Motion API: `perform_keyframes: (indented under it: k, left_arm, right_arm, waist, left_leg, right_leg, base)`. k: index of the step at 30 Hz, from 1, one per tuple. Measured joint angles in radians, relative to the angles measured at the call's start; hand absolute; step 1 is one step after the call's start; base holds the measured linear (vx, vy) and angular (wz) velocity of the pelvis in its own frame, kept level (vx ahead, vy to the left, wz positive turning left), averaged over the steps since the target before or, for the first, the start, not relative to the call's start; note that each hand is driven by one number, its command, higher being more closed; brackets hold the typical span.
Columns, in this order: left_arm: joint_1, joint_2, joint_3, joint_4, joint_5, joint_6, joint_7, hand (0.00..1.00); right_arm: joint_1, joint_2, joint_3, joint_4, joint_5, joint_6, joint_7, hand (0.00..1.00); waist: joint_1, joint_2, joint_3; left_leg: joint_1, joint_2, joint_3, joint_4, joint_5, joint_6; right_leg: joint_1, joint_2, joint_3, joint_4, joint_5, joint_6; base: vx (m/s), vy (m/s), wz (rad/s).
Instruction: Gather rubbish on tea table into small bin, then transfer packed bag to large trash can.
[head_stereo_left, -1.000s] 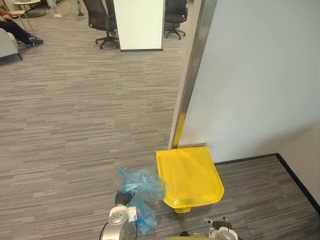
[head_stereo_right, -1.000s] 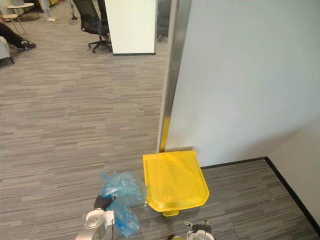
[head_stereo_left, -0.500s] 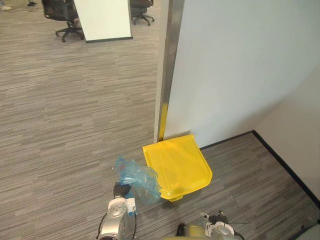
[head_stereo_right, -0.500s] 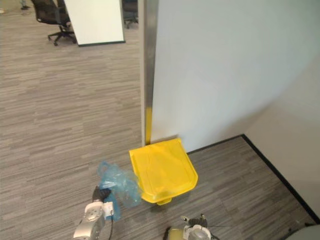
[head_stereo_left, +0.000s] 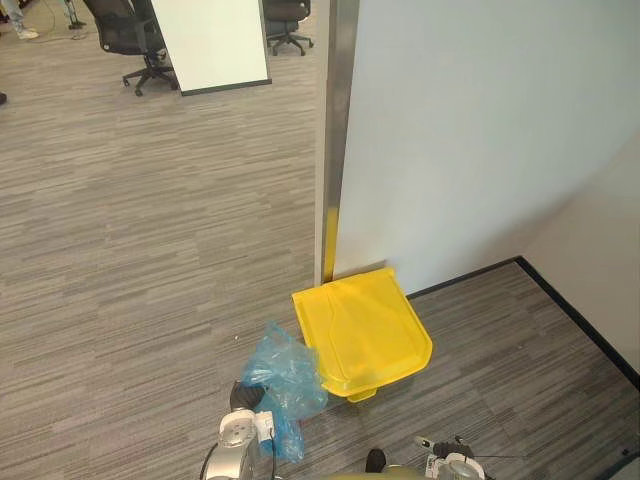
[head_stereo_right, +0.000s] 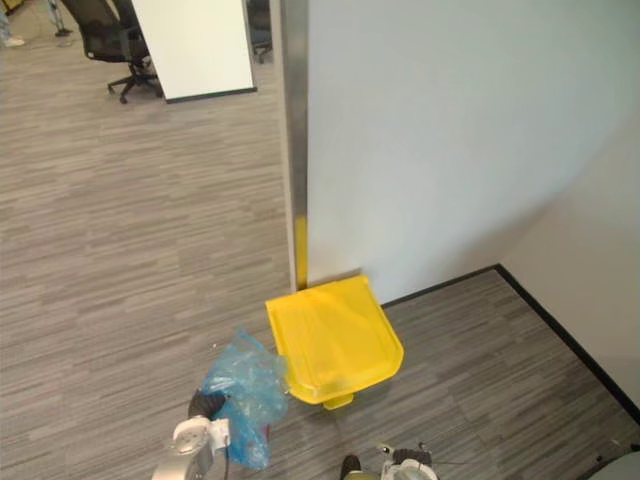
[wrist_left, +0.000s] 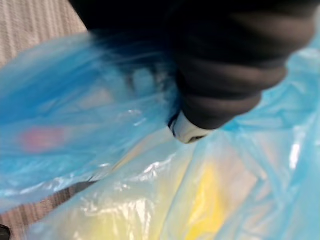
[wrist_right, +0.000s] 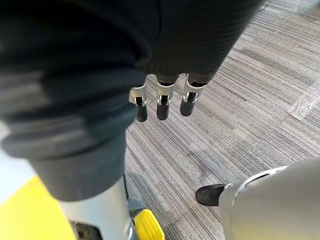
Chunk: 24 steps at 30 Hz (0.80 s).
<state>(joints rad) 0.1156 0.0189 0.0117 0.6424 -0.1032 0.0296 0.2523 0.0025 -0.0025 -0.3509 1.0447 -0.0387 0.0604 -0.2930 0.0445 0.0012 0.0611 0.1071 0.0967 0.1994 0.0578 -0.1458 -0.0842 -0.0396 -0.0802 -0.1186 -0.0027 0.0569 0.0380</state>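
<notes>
A crumpled blue rubbish bag (head_stereo_left: 285, 372) hangs from my left hand (head_stereo_left: 243, 396), which is shut on its gathered top low in the eye views. In the left wrist view the bag's blue film (wrist_left: 100, 150) spreads past the hand's dark cover (wrist_left: 225, 75), with yellow showing through it. The large trash can's yellow lid (head_stereo_left: 362, 328) is down, and the bag hangs against its left edge. My right hand (wrist_right: 160, 102) hangs with straight fingers over grey carpet and holds nothing. The can's yellow pedal (wrist_right: 148, 226) is below it.
The can stands against a white wall (head_stereo_left: 480, 130) beside a metal post (head_stereo_left: 335, 130). A black skirting (head_stereo_left: 575, 315) runs along the right-hand wall. Office chairs (head_stereo_left: 130, 35) and a white panel (head_stereo_left: 210, 40) stand far back. Open carpet (head_stereo_left: 150, 250) lies to the left.
The camera has swung, so the whole scene has shifted. The bag stays in my left hand and now hangs a little lower, close to the lid's left front corner.
</notes>
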Motion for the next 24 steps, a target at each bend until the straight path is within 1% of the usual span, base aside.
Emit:
perform_keyframes:
  k: [2,5,6,8,9,10,11,12,13,14,15,16,17,18,19,20,21,22,23,24]
  left_arm:
    - [0.015,0.007,0.004,0.0,-0.002,0.0,0.0,1.0]
    - [0.023,0.006,0.012,0.0,-0.006,0.0,0.001,1.0]
    - [0.022,0.007,0.014,0.0,-0.006,0.0,0.003,1.0]
    - [0.022,0.006,0.014,-0.002,-0.006,0.0,0.003,1.0]
    - [0.02,0.004,0.012,-0.009,-0.006,0.0,0.005,1.0]
    - [0.023,0.003,0.01,-0.027,-0.006,0.0,0.006,1.0]
    - [0.023,0.003,0.009,-0.034,-0.006,0.0,0.005,1.0]
    - [0.021,-0.01,0.011,-0.065,-0.005,0.0,0.006,1.0]
    - [0.017,-0.013,0.012,-0.07,-0.005,-0.001,0.006,1.0]
    - [0.009,-0.018,0.01,-0.076,-0.005,-0.002,0.007,1.0]
    - [0.007,-0.017,0.011,-0.074,-0.005,-0.001,0.007,1.0]
    - [-0.002,-0.011,0.012,-0.073,-0.005,-0.001,0.008,1.0]
    - [-0.019,-0.003,0.009,-0.07,-0.005,-0.001,0.007,1.0]
    - [-0.028,0.002,0.008,-0.07,-0.005,-0.001,0.007,1.0]
    - [-0.041,0.008,-0.002,-0.07,-0.005,-0.001,0.007,1.0]
    - [-0.052,0.006,-0.013,-0.071,-0.005,-0.002,0.007,1.0]
    - [-0.056,0.007,-0.02,-0.074,-0.005,-0.004,0.007,1.0]
    - [-0.071,0.005,-0.027,-0.072,-0.005,-0.007,0.007,1.0]
    - [-0.085,-0.007,-0.042,-0.079,-0.006,-0.011,0.005,1.0]
    - [-0.103,-0.016,-0.05,-0.08,-0.005,-0.017,0.003,1.0]
  right_arm:
    - [-0.014,0.0,0.001,0.0,-0.001,-0.001,0.0,0.0]
    - [-0.021,-0.001,0.004,-0.001,-0.001,-0.001,-0.001,0.0]
    - [-0.02,-0.001,0.02,-0.002,-0.002,-0.001,-0.002,0.0]
    - [-0.019,0.0,0.028,-0.008,-0.002,-0.001,-0.002,0.0]
    - [-0.019,-0.001,0.043,-0.013,-0.002,-0.001,-0.002,0.0]
    - [-0.01,0.001,0.058,-0.029,-0.002,-0.001,-0.002,0.0]
    - [-0.003,0.002,0.063,-0.037,-0.002,-0.001,-0.002,0.0]
    - [0.013,0.004,0.081,-0.053,-0.002,-0.003,-0.002,0.0]
    - [0.012,0.004,0.081,-0.053,-0.002,-0.003,-0.002,0.0]
    - [-0.006,0.002,0.08,-0.067,-0.002,-0.003,-0.001,0.0]
    - [-0.006,0.002,0.08,-0.073,-0.001,-0.003,-0.002,0.0]
    - [-0.006,0.006,0.082,-0.082,-0.001,-0.003,-0.002,0.0]
    - [-0.014,0.012,0.081,-0.087,-0.001,-0.004,-0.003,0.0]
    - [-0.021,0.015,0.081,-0.087,0.0,-0.003,-0.003,0.0]
    - [-0.028,0.018,0.08,-0.088,0.0,-0.005,-0.008,0.0]
    - [-0.034,0.015,0.08,-0.089,0.0,-0.008,-0.017,0.0]
    - [-0.033,0.015,0.081,-0.089,0.0,-0.008,-0.021,0.0]
    - [-0.043,0.009,0.079,-0.086,0.0,-0.009,-0.023,0.0]
    - [-0.066,0.0,0.079,-0.084,0.0,-0.009,-0.026,0.0]
    - [-0.082,-0.005,0.057,-0.092,0.0,-0.009,-0.029,0.0]
  waist:
    - [0.008,-0.005,0.007]
    - [0.01,-0.009,0.023]
    - [0.011,-0.014,0.027]
    - [0.011,-0.019,0.028]
    - [0.012,-0.021,0.033]
    - [0.012,-0.023,0.039]
    - [0.012,-0.024,0.04]
    - [0.009,-0.027,0.041]
    - [0.011,-0.021,0.044]
    - [0.013,-0.003,0.073]
    - [0.004,-0.006,0.076]
    - [0.002,-0.02,0.088]
    - [0.004,-0.036,0.102]
    - [0.004,-0.043,0.109]
    - [-0.001,-0.051,0.118]
    - [-0.005,-0.05,0.122]
    - [-0.005,-0.054,0.122]
    - [-0.003,-0.051,0.133]
    - [0.01,0.0,0.166]
    - [0.0,0.013,0.184]
  left_leg:
    - [-0.003,-0.01,0.024,-0.004,-0.001,0.003]
    - [-0.004,-0.018,0.042,0.002,-0.01,0.005]
    - [-0.024,-0.019,0.046,0.024,-0.032,0.002]
    - [-0.038,-0.018,0.053,0.046,-0.049,0.005]
    - [-0.039,-0.015,0.055,0.072,-0.068,0.008]
    - [-0.038,-0.012,0.055,0.099,-0.089,0.01]
    - [-0.038,-0.01,0.055,0.11,-0.096,0.011]
    - [-0.034,0.001,0.055,0.151,-0.131,0.024]
    - [-0.023,0.006,0.053,0.161,-0.139,0.04]
    - [0.001,0.011,0.057,0.174,-0.149,0.051]
    - [0.009,0.012,0.057,0.177,-0.154,0.053]
    - [0.042,0.012,0.064,0.186,-0.176,0.058]
    - [0.061,0.01,0.065,0.215,-0.202,0.055]
    - [0.068,0.01,0.068,0.231,-0.211,0.055]
    - [0.069,0.011,0.066,0.269,-0.236,0.045]
    - [0.075,0.008,0.046,0.313,-0.274,0.029]
    - [0.079,0.0,0.035,0.327,-0.29,0.018]
    - [0.093,-0.006,0.023,0.34,-0.314,0.004]
    - [0.096,0.013,-0.004,0.351,-0.316,0.003]
    - [0.095,0.008,-0.024,0.345,-0.303,0.016]
  right_leg:
    - [0.003,0.0,0.031,-0.056,0.044,-0.001]
    - [-0.004,-0.001,0.06,-0.073,0.053,-0.001]
    - [-0.019,-0.002,0.075,-0.072,0.056,0.002]
    - [-0.032,-0.002,0.082,-0.062,0.056,0.006]
    - [-0.045,-0.002,0.086,-0.031,0.042,0.016]
    - [-0.073,-0.002,0.092,0.054,0.006,0.036]
    - [-0.083,-0.004,0.092,0.085,-0.007,0.039]
    - [-0.129,-0.014,0.076,0.217,-0.034,0.055]
    - [-0.155,-0.017,0.07,0.281,-0.036,0.061]
    - [-0.248,-0.024,0.041,0.453,-0.058,0.095]
    - [-0.267,-0.026,0.03,0.479,-0.072,0.088]
    - [-0.312,-0.031,0.007,0.491,-0.092,0.07]
    - [-0.352,-0.03,-0.012,0.449,-0.087,0.073]
    - [-0.365,-0.027,-0.015,0.417,-0.082,0.074]
    - [-0.387,-0.027,-0.03,0.366,-0.076,0.08]
    - [-0.372,-0.038,-0.072,0.376,-0.08,0.08]
    - [-0.344,-0.04,-0.073,0.358,-0.097,0.095]
    - [-0.316,-0.039,-0.072,0.333,-0.084,0.085]
    - [-0.308,-0.031,-0.089,0.361,-0.11,0.109]
    - [-0.314,-0.042,-0.092,0.39,-0.114,0.1]
  base:
    - [-0.1,0.026,-0.38]
    - [-0.07,0.01,-0.37]
    - [-0.05,0.013,-0.22]
    - [-0.04,0.018,-0.21]
    - [0.0,0.036,-0.2]
    - [0.02,0.043,-0.16]
    - [0.02,0.074,-0.11]
    - [0.03,0.075,-0.11]
    - [0.02,0.101,-0.18]
    - [0.01,0.059,-0.13]
    - [0.06,0.069,-0.15]
    - [0.13,0.021,-0.07]
    - [0.16,0.009,-0.07]
    - [0.16,-0.065,0.14]
    - [0.21,-0.119,0.34]
    - [0.32,-0.184,0.45]
    - [0.33,-0.167,0.4]
    - [0.32,-0.114,0.17]
    - [0.26,-0.072,0.3]
    - [0.26,-0.083,0.38]
